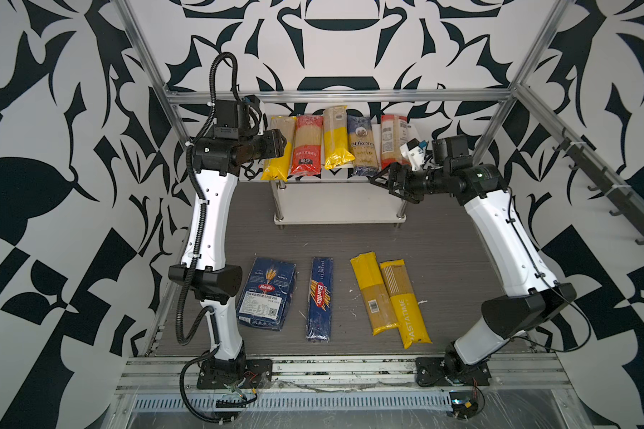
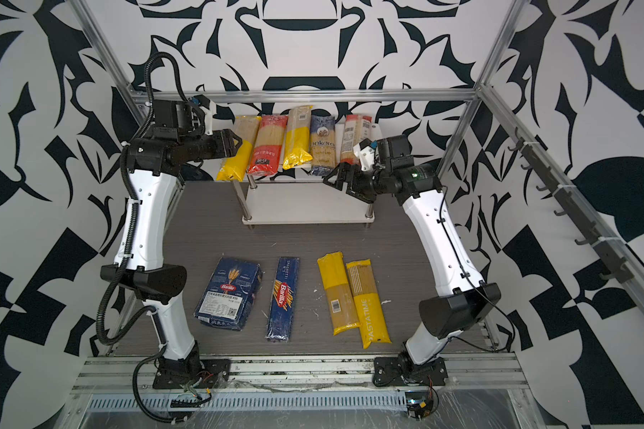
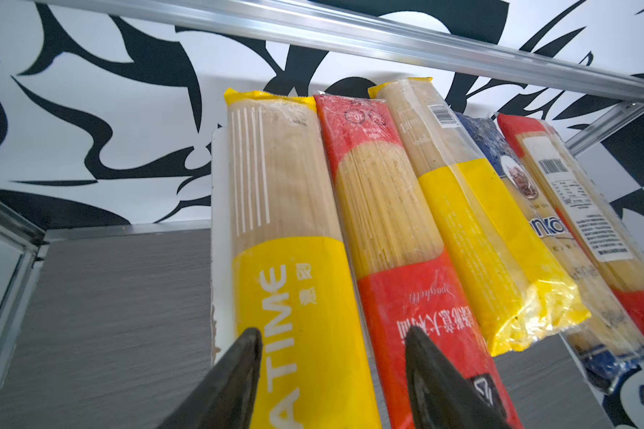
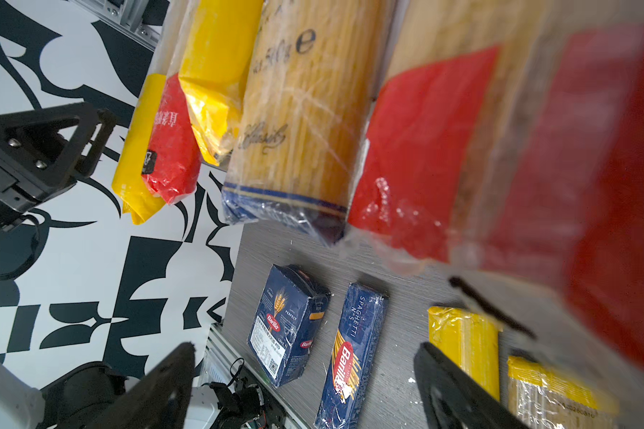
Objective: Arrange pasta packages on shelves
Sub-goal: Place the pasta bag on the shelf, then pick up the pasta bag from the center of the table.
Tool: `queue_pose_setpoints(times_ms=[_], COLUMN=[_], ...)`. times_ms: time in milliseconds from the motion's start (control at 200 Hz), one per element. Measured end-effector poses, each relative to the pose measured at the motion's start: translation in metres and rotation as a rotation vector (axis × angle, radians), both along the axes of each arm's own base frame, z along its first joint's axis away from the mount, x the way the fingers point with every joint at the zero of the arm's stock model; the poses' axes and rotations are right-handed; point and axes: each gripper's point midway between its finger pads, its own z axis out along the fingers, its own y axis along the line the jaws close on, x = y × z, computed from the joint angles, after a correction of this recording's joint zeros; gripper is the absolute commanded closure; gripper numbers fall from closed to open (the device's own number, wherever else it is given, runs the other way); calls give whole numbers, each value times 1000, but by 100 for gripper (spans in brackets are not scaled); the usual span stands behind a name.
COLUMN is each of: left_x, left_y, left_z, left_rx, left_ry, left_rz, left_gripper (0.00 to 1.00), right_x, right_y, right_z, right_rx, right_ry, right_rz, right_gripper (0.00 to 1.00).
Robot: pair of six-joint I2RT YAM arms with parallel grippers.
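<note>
The shelves [image 1: 335,208] stand at the back of the table, and their top board carries several spaghetti bags side by side. From the left they are a yellow PASTATIME bag [image 3: 287,223], a red bag [image 1: 307,145], a yellow bag [image 1: 335,137], a blue bag [image 1: 361,145] and a red bag [image 1: 393,137]. My left gripper [image 3: 331,338] is open, its fingers standing apart on either side of the PASTATIME bag's near end. My right gripper [image 1: 382,182] hangs open and empty by the front right corner of the shelves. The lower board is bare.
On the grey table [image 1: 350,241] in front lie a wide blue Barilla pack [image 1: 268,293], a slim blue Barilla box [image 1: 320,297] and two yellow bags [image 1: 374,293] [image 1: 406,301]. An aluminium frame bar [image 1: 339,96] runs just behind and above the shelves.
</note>
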Motion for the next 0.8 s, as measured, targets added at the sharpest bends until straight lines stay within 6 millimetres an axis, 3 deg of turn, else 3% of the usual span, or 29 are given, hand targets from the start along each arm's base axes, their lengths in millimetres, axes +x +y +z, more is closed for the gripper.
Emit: queue_pose_setpoints(times_ms=[135,295,415,570,700,800], left_x=[0,-14,-44,-92,-130,-156], left_y=[0,5,14,31,44,50], left_z=[0,7,11,8,-11,-35], left_rx=[-4,-5,-4,15,22,11], left_ry=[0,-9,-5,-2,30,81], left_rz=[2,14,33,70,103,122], left_gripper=[32,10,7,4,2,2], right_x=[-5,-15,-21,-29,-42,-60], right_y=[-4,-8,-13,-20,-17,1], right_z=[6,13,6,-18,-40,-55], right_rx=[0,-1,-23,-72,-142,-203], right_ry=[-14,-27,-13,47,89,105], right_rz=[-10,-15,-31,-54,-53,-4], right_gripper=[5,4,4,4,4,4])
